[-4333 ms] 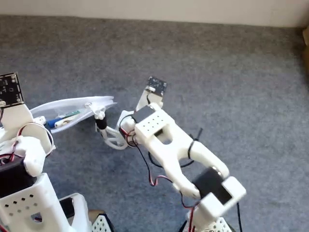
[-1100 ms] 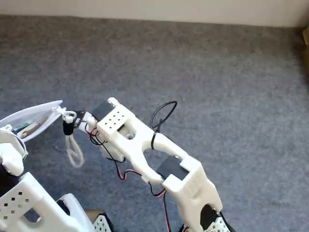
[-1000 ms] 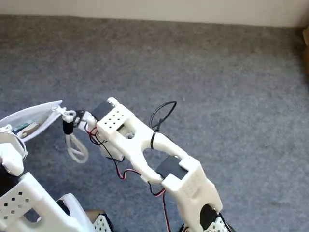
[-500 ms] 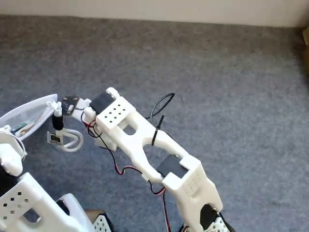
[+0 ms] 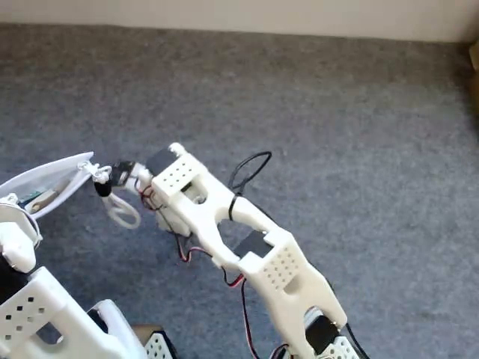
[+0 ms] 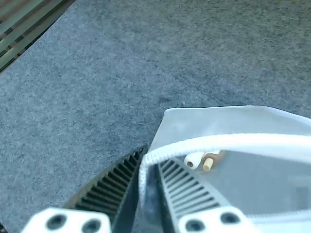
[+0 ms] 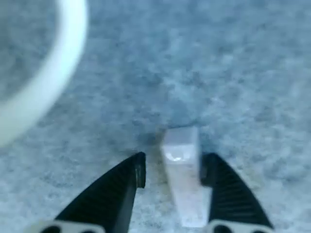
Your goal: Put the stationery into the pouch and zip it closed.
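The translucent white pouch (image 5: pixel 45 183) hangs over the grey carpet at the left. Through its wall I see stationery (image 6: pixel 201 161), with a white tip and a tan tip. My left gripper (image 6: pixel 150 167) is shut on the pouch's zipper edge (image 6: pixel 233 141) at one end. Down at the carpet, my right gripper (image 5: pixel 116 178) is closing on a small whitish block (image 7: pixel 182 170), which sticks out between its black fingers. A black bead (image 5: pixel 101 188) and a white cord loop (image 5: pixel 123 213) dangle from the zipper pull.
Grey carpet (image 5: pixel 337 112) stretches far and to the right of the arms. A pale wall strip (image 5: pixel 239 13) runs along the far edge. The left arm's base (image 5: pixel 45 321) sits at the near left corner.
Over four seconds the pouch and right gripper shifted left. In the last second the right gripper lifted up-left, then dropped back right, swinging the cord loop with it.
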Controlling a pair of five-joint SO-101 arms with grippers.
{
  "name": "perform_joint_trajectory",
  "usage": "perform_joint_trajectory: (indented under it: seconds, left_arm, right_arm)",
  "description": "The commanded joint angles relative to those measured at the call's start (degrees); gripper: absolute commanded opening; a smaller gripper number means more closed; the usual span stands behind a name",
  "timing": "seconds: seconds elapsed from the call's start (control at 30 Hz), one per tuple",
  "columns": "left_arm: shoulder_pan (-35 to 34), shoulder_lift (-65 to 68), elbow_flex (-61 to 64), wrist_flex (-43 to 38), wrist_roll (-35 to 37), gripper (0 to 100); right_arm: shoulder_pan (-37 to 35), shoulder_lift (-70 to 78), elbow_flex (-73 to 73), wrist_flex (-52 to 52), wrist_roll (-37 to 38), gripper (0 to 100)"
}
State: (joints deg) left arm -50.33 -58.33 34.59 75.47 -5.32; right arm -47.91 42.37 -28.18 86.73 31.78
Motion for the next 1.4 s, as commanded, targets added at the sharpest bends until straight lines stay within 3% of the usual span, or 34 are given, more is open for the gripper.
perform_joint_trajectory:
  seconds: [0.0,0.23,0.33,0.83,1.0,1.37]
  left_arm:
    - [-0.3,-0.9,-0.4,-1.1,-0.4,1]
    - [-0.2,-1.0,-0.7,-1.0,-0.3,1]
    - [2.1,-1.0,-0.8,-1.0,-0.3,1]
    - [21.2,-0.5,-20.0,13.5,4.0,1]
    - [27.4,-0.5,-23.5,15.4,7.6,1]
    - [40.9,-0.4,-20.4,14.8,7.5,1]
  right_arm:
    - [0.5,1.0,-2.2,-1.3,0.8,1.6]
    - [4.1,-1.1,-1.8,-1.2,-0.1,0.5]
    - [5.9,-4.3,-1.7,-1.2,-3.8,0.5]
    - [15.1,-23.3,-1.7,6.5,-28.6,0.5]
    - [18.6,-29.5,-1.6,10.0,-32.2,0.5]
    - [26.9,-44.6,-1.5,14.1,-36.1,0.5]
